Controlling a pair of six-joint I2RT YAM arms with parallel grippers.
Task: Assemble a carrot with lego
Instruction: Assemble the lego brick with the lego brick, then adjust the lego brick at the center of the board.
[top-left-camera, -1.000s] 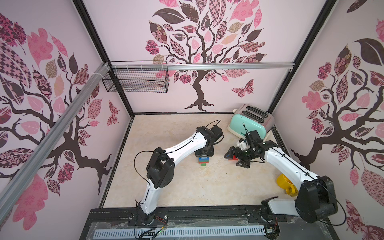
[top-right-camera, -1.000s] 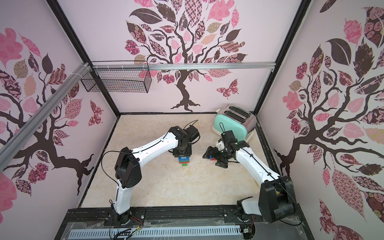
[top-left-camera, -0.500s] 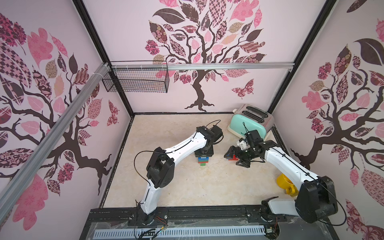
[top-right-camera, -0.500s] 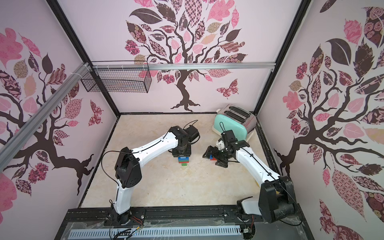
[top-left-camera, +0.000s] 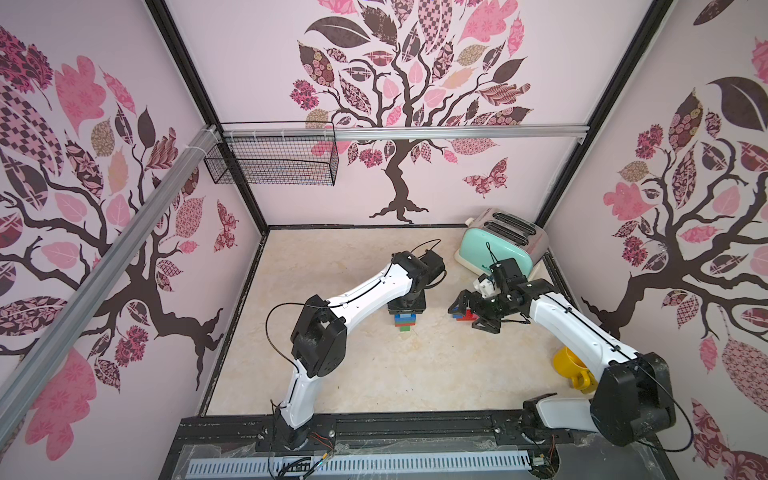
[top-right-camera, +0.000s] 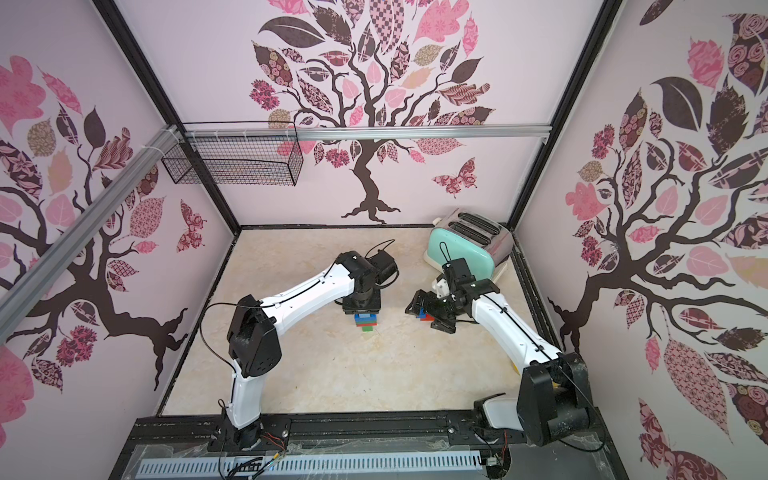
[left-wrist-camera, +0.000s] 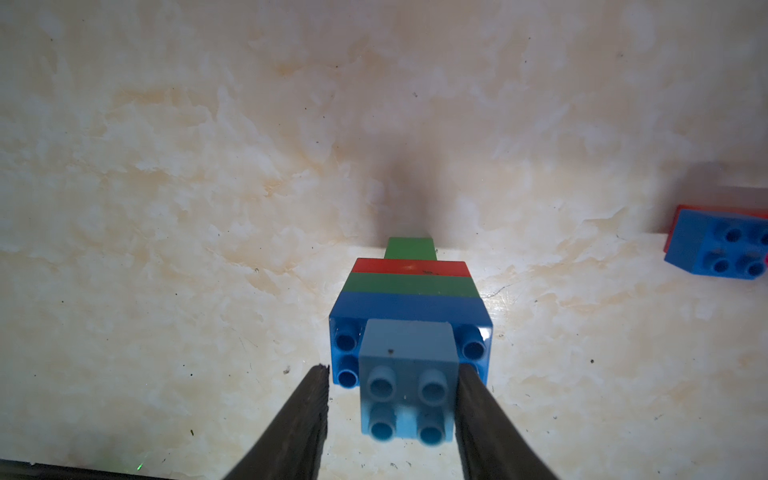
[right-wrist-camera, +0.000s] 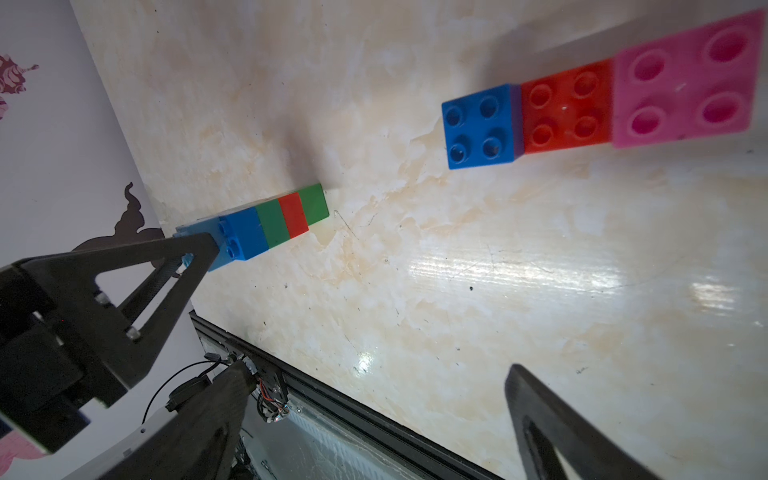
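Observation:
The carrot (left-wrist-camera: 409, 291) stands upright on the table: green tip, red, green and dark blue layers, with a light blue brick (left-wrist-camera: 407, 374) at its wide end. It shows in both top views (top-left-camera: 405, 321) (top-right-camera: 365, 322) and in the right wrist view (right-wrist-camera: 270, 224). My left gripper (left-wrist-camera: 392, 374) is open around the light blue brick, with a gap on one side and the other finger against it. Loose lego sits to the right: a blue brick (right-wrist-camera: 482, 124), a red brick (right-wrist-camera: 567, 106) and a pink brick (right-wrist-camera: 681, 79). My right gripper (right-wrist-camera: 374, 382) (top-left-camera: 468, 316) stands wide open just short of them, holding nothing.
A mint toaster (top-left-camera: 498, 245) stands at the back right corner. A yellow mug (top-left-camera: 571, 368) sits by the right arm's base. A wire basket (top-left-camera: 274, 160) hangs on the back left rail. A black frame rail (top-left-camera: 374, 424) borders the table's front edge.

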